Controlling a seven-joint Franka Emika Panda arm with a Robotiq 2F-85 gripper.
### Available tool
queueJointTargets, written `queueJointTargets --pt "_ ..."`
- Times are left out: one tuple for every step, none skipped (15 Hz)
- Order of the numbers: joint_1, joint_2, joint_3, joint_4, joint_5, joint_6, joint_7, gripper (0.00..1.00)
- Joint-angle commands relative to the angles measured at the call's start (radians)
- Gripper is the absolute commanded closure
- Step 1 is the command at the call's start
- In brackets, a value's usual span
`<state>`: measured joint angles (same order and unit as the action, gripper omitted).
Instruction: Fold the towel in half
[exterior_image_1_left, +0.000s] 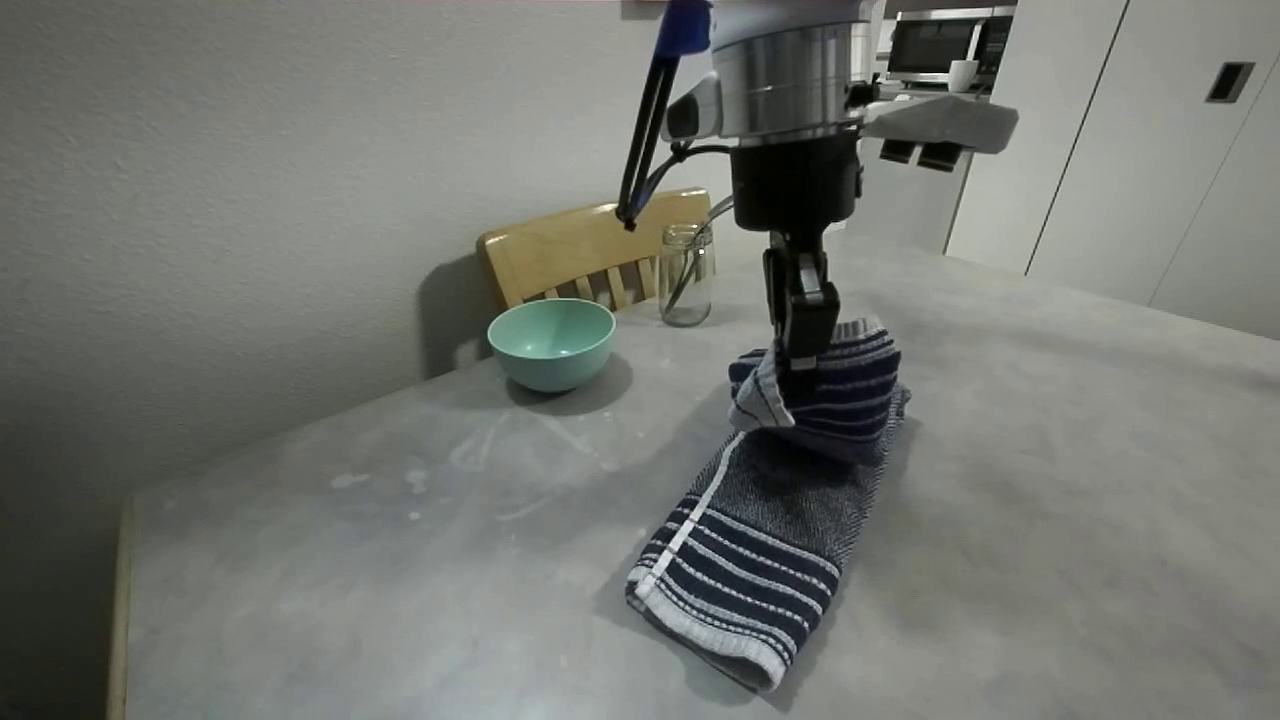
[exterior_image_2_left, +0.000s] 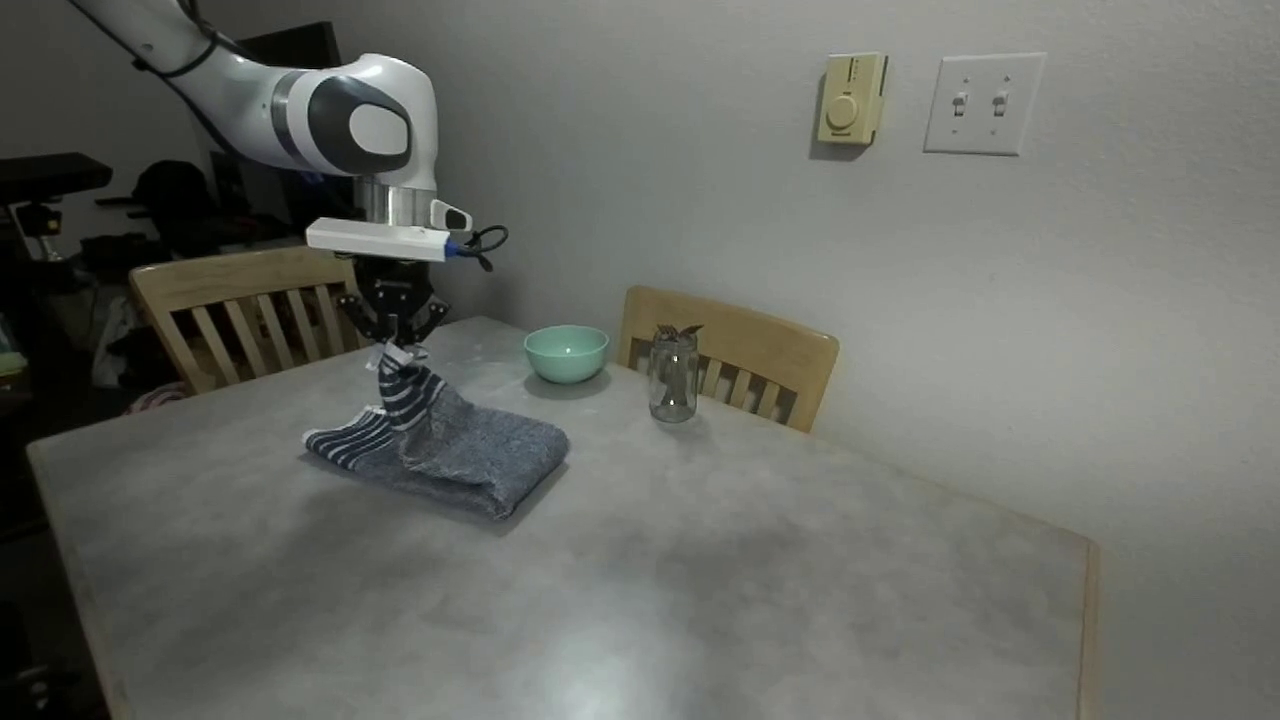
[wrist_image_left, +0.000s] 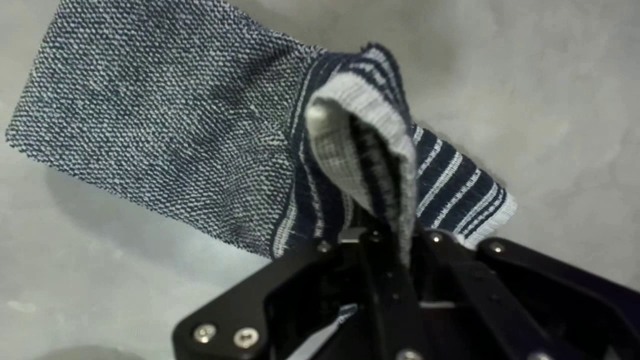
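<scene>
Because the hand pinched the towel tightly at one bunched end, the fold risked landing crooked.

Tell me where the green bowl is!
In both exterior views, the green bowl sits on the table, just left of the glass jar, with a wooden chair close by.

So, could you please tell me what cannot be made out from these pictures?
How much of the towel the end effector grips: hidden inside its closed jaws, in every view.
The patch of table beneath: covered by the towel, in every view.
The rest of the arm: cut off by the top edge in both exterior views.
How many utensils the glass jar holds: too small and bunched together to count, in both exterior views.
</scene>
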<state>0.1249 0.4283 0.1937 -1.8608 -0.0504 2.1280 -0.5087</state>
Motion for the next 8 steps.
queueJointTargets --pt "0.010 0.023 0.010 0.047 -0.017 -0.044 0.001 0.98" --pt "0.013 0.029 0.012 0.054 -0.017 -0.043 -0.001 0.98" --pt "0.016 0.035 0.015 0.062 -0.015 -0.048 -0.005 0.98" --pt "0.021 0.046 0.017 0.072 -0.017 -0.056 -0.004 0.98" --pt "0.025 0.056 0.020 0.083 -0.018 -0.065 -0.004 0.98" --pt "0.029 0.066 0.022 0.091 -0.019 -0.071 -0.004 0.98" --pt "0.034 0.079 0.025 0.104 -0.019 -0.078 -0.003 0.98" --pt "0.040 0.090 0.027 0.115 -0.019 -0.085 -0.004 0.98"
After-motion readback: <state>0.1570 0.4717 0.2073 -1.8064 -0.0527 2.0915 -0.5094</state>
